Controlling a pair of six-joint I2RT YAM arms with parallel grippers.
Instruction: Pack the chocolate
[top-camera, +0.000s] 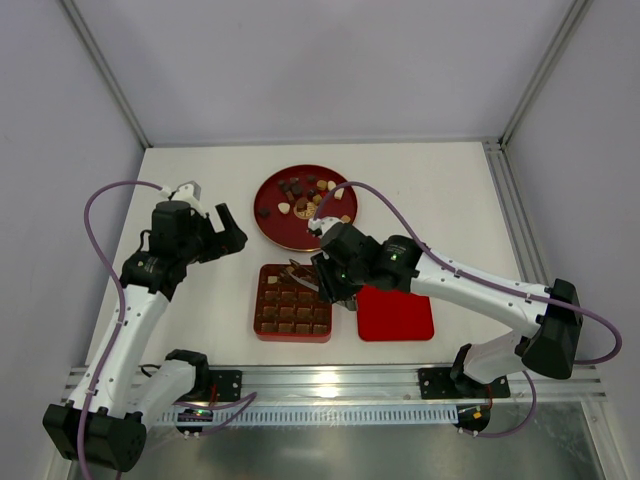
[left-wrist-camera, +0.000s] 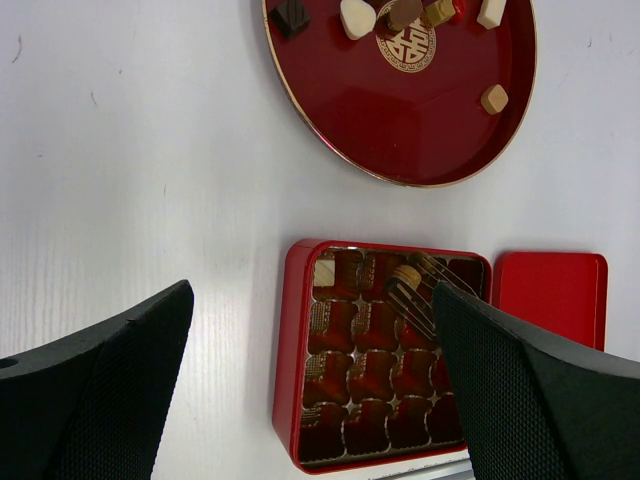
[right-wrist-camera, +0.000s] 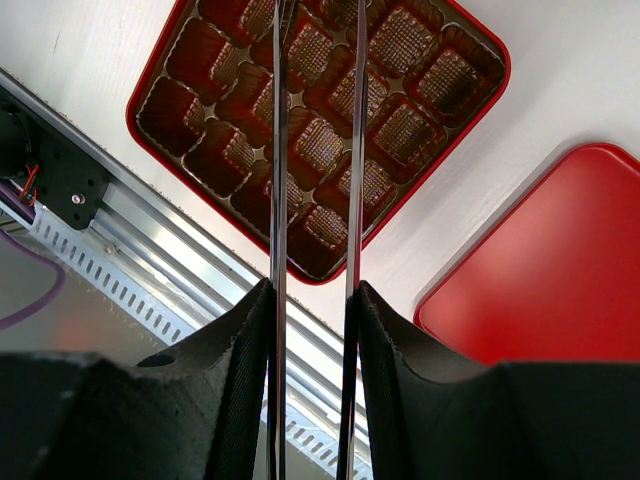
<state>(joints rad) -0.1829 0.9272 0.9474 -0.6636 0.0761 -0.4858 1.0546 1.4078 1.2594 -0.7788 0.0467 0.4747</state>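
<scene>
Several chocolate pieces (top-camera: 300, 187), dark, brown and cream, lie on a round red plate (top-camera: 290, 232). The red grid box (top-camera: 258, 300) sits in front of the plate. My right gripper (top-camera: 335, 285) is shut on metal tongs (right-wrist-camera: 279, 150). The tong tips hold a tan piece (left-wrist-camera: 406, 275) over the box's far row. A cream piece (left-wrist-camera: 324, 272) sits in the far-left compartment. My left gripper (top-camera: 215, 235) is open and empty, above the table left of the box (left-wrist-camera: 290, 360).
The flat red lid (top-camera: 396, 313) lies right of the box, with a clear gap between them. An aluminium rail (top-camera: 340, 385) runs along the table's near edge, close in front of the box. Enclosure walls stand on three sides.
</scene>
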